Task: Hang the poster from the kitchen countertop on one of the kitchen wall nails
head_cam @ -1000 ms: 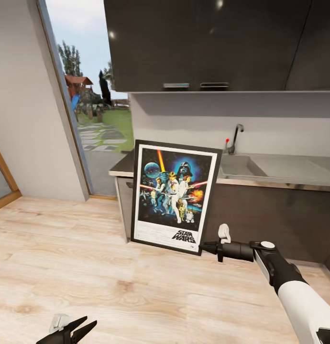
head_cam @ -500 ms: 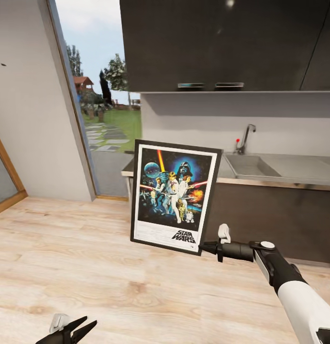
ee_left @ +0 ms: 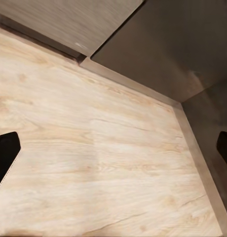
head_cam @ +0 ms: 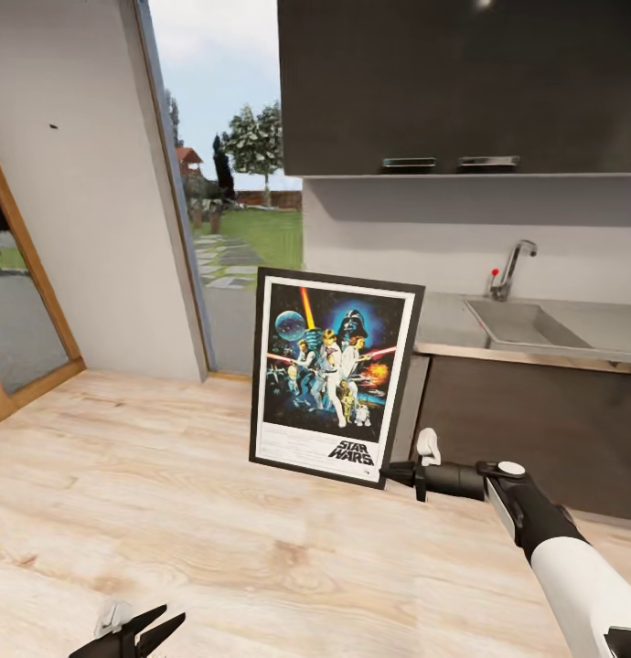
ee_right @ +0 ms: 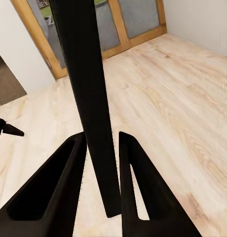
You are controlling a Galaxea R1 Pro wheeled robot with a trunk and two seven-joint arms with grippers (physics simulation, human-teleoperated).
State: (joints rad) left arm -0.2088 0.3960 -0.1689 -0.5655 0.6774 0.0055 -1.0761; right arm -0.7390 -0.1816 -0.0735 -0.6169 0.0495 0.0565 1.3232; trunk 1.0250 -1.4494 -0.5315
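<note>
Wood floor (head_cam: pixel 169 512) behind poster (head_cam: pixel 334 379) pinched by right jaws; left jaws spread, seemingly empty.

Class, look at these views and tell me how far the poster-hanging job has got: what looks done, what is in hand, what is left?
Done: the poster is off the kitchen countertop, held upright above the wooden floor.
In hand: the right gripper clamps its lower corner; the right wrist view shows its black edge between the fingers. The left gripper hangs open.
Left: hanging it. A small dark mark on the wall may be a nail.
</note>
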